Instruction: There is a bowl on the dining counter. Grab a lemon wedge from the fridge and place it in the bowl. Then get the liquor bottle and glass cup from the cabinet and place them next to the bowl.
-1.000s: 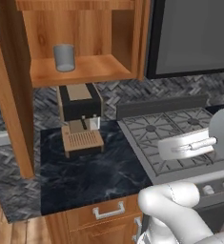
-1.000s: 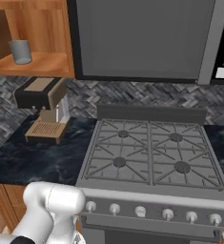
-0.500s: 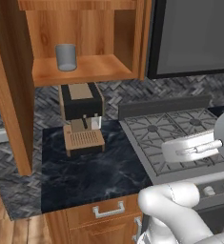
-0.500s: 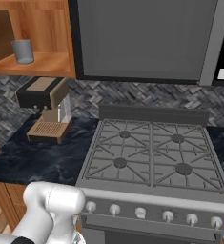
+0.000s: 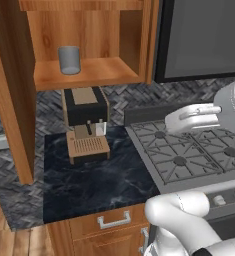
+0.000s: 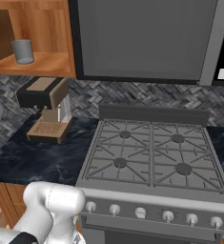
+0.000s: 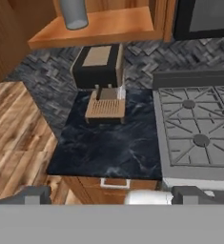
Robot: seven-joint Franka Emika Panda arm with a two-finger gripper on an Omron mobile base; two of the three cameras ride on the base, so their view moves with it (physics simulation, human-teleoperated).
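You see a coffee machine at centre left on the dark counter, beside the stove.

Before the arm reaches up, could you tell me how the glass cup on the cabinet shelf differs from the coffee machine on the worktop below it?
The glass cup is a plain grey, straight-sided tumbler; the coffee machine is a boxy black and tan unit with a slatted tray in front. The cup is much smaller than the machine. The cup stands on the cabinet shelf, the machine on the dark marble worktop beneath. Both stand upright.
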